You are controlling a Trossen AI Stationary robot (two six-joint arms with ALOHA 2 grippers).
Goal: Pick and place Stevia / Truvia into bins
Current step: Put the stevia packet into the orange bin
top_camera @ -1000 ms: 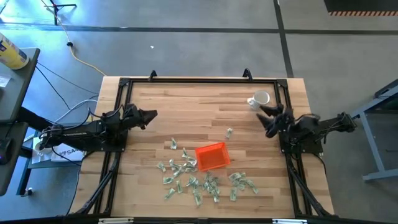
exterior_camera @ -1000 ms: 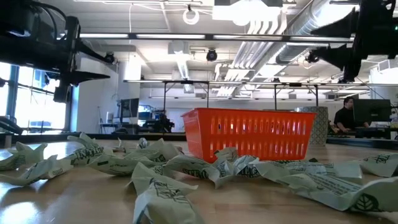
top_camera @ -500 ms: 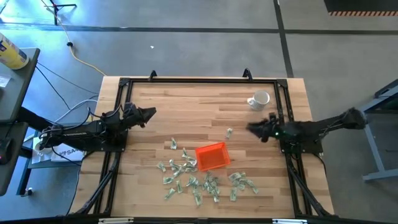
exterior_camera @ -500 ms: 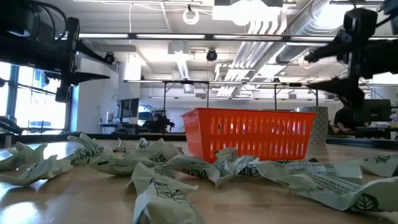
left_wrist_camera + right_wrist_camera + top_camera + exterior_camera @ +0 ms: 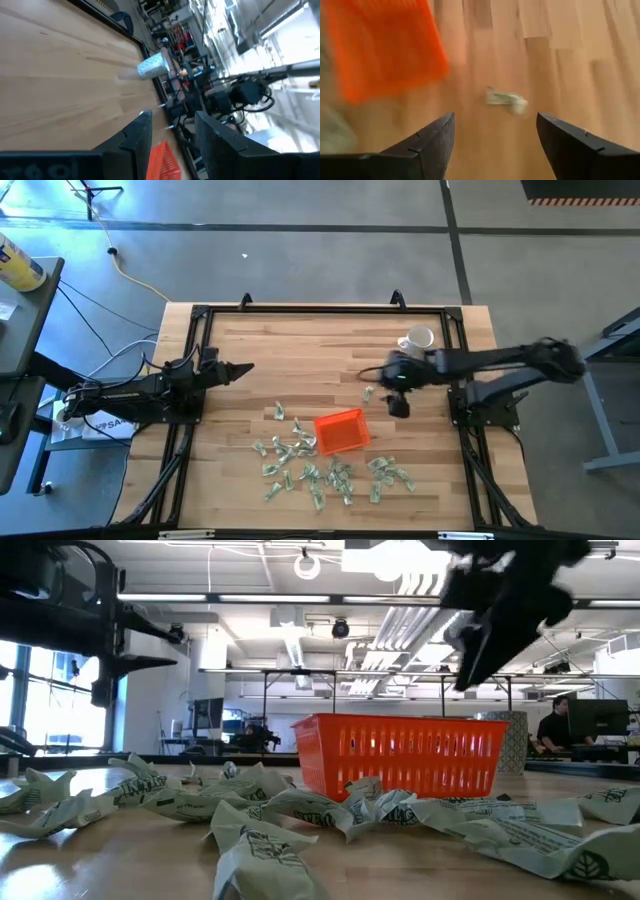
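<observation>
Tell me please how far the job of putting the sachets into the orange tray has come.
Done: nothing visible; the orange tray looks empty from above. In hand: the right gripper, open and empty, hangs over a lone sachet beside the tray. The left gripper waits at the table's left side, holding nothing. Left: the whole scatter of sachets on the table.

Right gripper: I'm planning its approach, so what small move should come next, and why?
Probably lower the right gripper onto the lone sachet. Its jaws stand open with that sachet framed between them, apart from the orange tray, nothing held.
</observation>
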